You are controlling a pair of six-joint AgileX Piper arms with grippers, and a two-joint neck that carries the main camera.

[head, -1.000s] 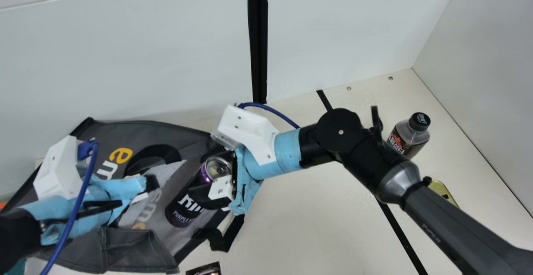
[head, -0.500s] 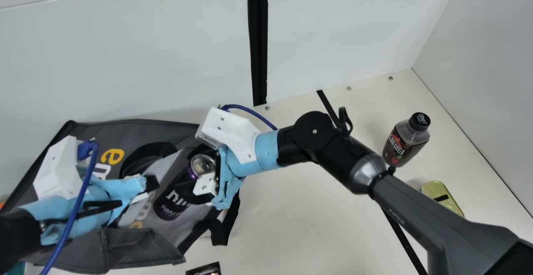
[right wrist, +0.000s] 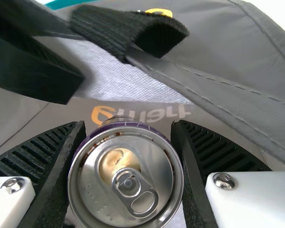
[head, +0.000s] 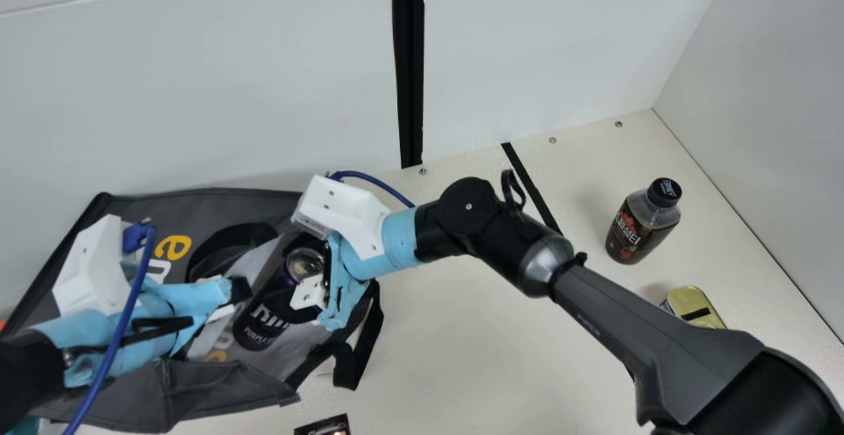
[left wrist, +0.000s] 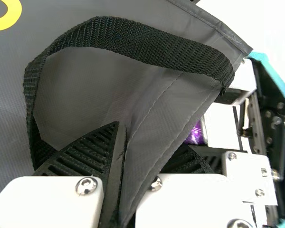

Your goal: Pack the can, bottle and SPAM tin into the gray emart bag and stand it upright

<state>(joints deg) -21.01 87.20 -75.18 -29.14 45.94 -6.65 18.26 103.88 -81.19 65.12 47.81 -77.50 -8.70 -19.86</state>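
Note:
The gray emart bag [head: 198,207] lies tilted at left in the main view, its mouth facing right. My left gripper [head: 237,290] is shut on the bag's rim; in the left wrist view the gripper [left wrist: 133,142] pinches a fold beside the handle [left wrist: 109,35]. My right gripper [head: 293,277] holds the purple can [head: 254,329] at the bag's mouth, most of it over the pale lining. In the right wrist view the gripper [right wrist: 129,126] has the can's lid [right wrist: 104,185] between its fingers. The bottle [head: 636,231] stands upright at right, near the SPAM tin [head: 700,310].
My right forearm [head: 633,329] crosses the table, passing close to the tin. A black strap [head: 356,362] hangs off the bag's near right side. A small dark object [head: 323,426] sits at the near edge. White walls [head: 198,92] stand behind and at right.
My right gripper has moved left with the can, farther over the bag's lining. The bag has shifted left slightly. The tin has come into fuller view. My left arm has kept still.

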